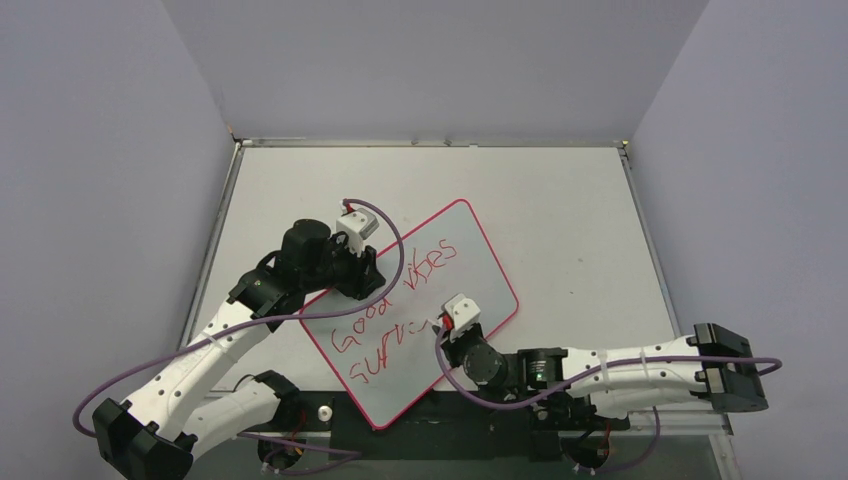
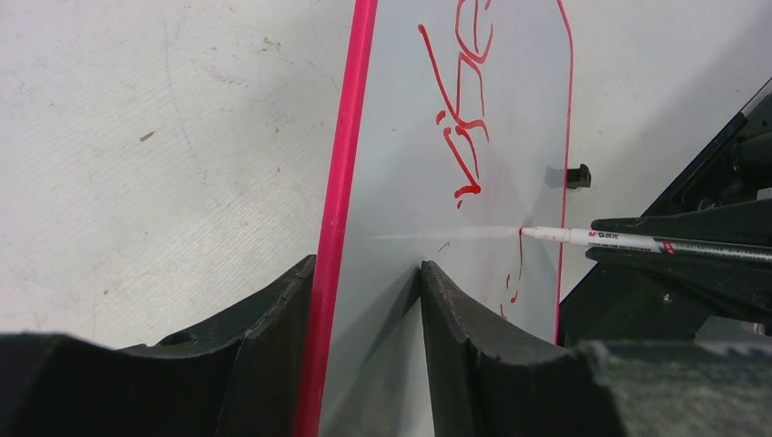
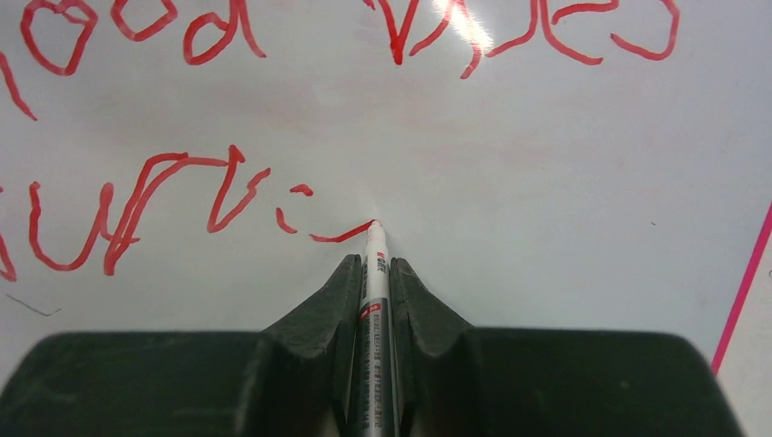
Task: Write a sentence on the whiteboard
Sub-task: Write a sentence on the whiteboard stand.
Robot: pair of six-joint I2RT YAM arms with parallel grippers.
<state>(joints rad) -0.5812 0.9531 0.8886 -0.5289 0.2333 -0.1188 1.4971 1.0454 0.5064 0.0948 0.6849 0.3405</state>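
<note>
One whiteboard (image 1: 472, 262) lies mid-table, long axis 8 to 2 o'clock; one sentence (image 1: 395, 305) in two red lines; one marker (image 3: 373, 314). Two grippers: left gripper (image 2: 369, 266) at 10 o'clock, jaws apart astride the frame; right gripper (image 3: 374, 262) at 4 o'clock, clamped on the marker, tip touching the board. Pale grey table (image 1: 560, 210); plain lilac walls (image 1: 430, 60).

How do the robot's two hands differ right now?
The left hand is open, straddling the whiteboard's pink edge; the right hand is shut on a marker. The left hand sits off the writing; the right hand's marker tip touches the sentence's second line. Both hands are black and two-fingered.
</note>
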